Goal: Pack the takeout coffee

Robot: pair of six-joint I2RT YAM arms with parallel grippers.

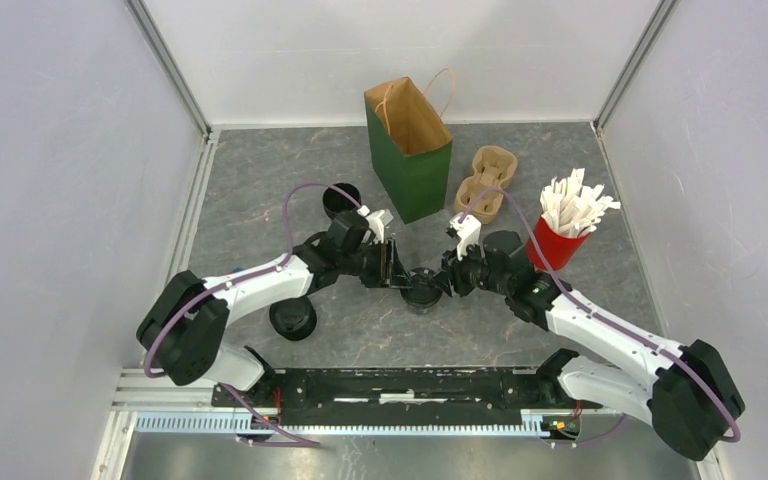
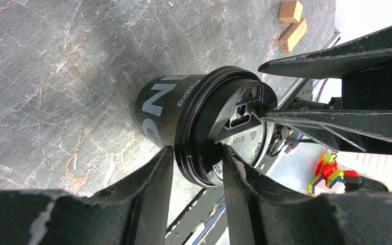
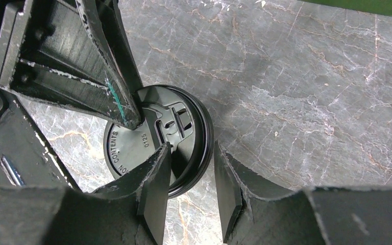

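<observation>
One takeout coffee (image 1: pixel 422 290), a black cup with a black lid, stands upright on the grey marble table between both arms. My left gripper (image 1: pixel 400 272) comes at it from the left. In the left wrist view the cup (image 2: pixel 168 109) shows white lettering, and my left gripper (image 2: pixel 198 153) is part open astride the lid's rim, one finger outside and one on top. My right gripper (image 3: pixel 191 150) straddles the opposite side of the lid (image 3: pixel 132 145): one finger lies over the lid, the other stands just outside the rim with a sliver of table between.
A green paper bag (image 1: pixel 410 150) stands open behind the arms, with a tan pulp carrier (image 1: pixel 487 180) to its right and a red cup of white packets (image 1: pixel 560 235) beyond. Other black cups sit at the back left (image 1: pixel 340 198) and front left (image 1: pixel 293 318).
</observation>
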